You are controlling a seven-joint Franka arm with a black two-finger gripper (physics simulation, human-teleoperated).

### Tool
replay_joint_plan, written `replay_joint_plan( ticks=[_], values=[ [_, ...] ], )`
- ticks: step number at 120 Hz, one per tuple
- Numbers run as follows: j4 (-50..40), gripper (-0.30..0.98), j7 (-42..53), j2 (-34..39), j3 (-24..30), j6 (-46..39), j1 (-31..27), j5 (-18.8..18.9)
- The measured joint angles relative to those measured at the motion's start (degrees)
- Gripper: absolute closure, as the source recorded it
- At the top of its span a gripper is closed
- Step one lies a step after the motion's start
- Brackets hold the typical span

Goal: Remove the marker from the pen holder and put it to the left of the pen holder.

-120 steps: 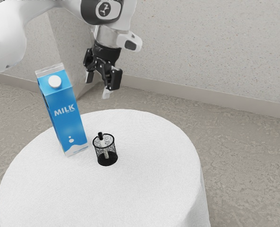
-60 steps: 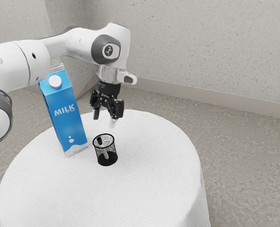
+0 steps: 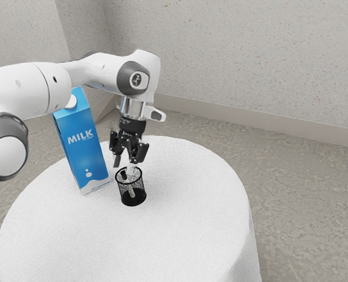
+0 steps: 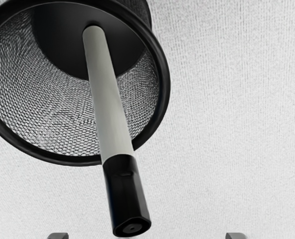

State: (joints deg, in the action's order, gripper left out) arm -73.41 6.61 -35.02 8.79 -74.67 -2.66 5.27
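Just left of your pen holder (image 3: 141, 188) in the exterior view: milk carton (image 3: 83, 154), top partly behind your arm (image 3: 33, 88) | marker (image 3: 124, 175) leaning inside holder, cap up | your tool (image 3: 124, 167) above, fingers apart

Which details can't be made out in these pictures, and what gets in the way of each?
- Milk carton, part of its top: exterior view, behind the arm.
- Small print under "MILK": exterior view, too small to read.
- Pen holder, part of its rim: wrist view, cut off by the left edge.
- Table, near side: exterior view, cut off by the lower edge.
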Motion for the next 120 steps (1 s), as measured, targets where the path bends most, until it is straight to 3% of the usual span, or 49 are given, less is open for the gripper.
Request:
replay_joint_plan(
  ticks=[74, 120],
  values=[
    [0.11, 0.61, -1.06, -1.86, -0.04, 0.06, 0.05, -0.14],
    [0.09, 0.71, -2.47, 1.90, -0.65, 0.99, 1.51, 0.68]
  ],
)
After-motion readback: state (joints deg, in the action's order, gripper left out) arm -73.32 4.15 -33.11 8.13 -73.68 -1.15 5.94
